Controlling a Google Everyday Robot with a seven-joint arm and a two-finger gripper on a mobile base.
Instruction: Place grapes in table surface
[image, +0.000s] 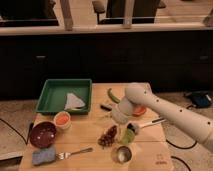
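The grapes, a small dark reddish-purple bumpy cluster, lie on the light tan wooden table surface near its front middle. My gripper hangs from the white arm that comes in from the right. It sits just right of the grapes, well above the tabletop. A green object stands below its tip.
A green tray with a white cloth stands at the back left. A maroon bowl, an orange cup, a blue sponge and a fork lie at the left. A metal cup stands in front. A green vegetable lies behind.
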